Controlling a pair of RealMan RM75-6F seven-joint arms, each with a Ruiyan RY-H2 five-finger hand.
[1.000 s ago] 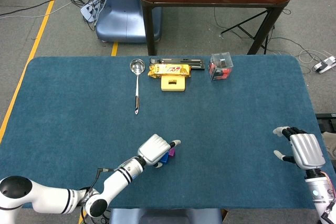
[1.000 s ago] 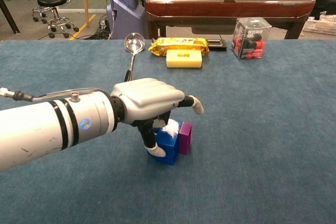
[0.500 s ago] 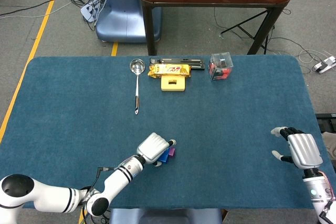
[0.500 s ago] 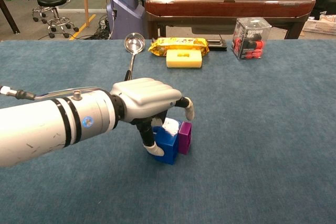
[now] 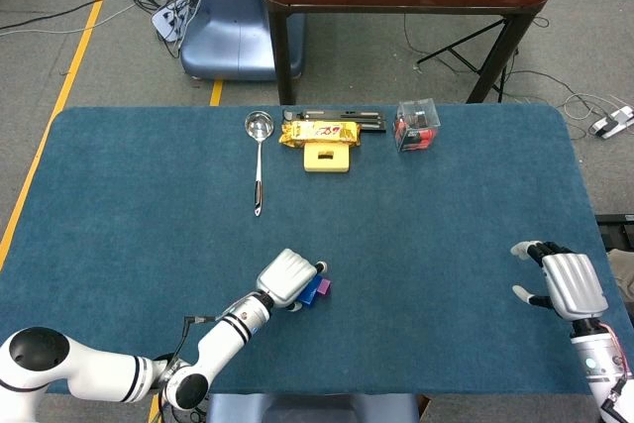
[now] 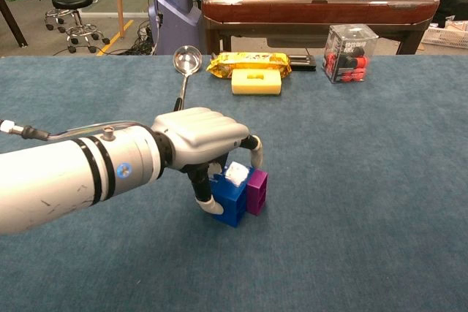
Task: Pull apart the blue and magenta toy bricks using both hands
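Both joined plastic toy bricks, blue (image 6: 228, 196) and magenta (image 6: 257, 191), sit on tabletop; my left hand (image 6: 201, 139) fingers grip blue, right hand (image 5: 567, 282) fingers spread wide, holding nothing.

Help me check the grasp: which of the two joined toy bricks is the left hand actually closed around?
The blue brick. The left hand wraps it, thumb on its near side and fingers over its top, while the magenta brick juts out uncovered on the side toward the right hand.
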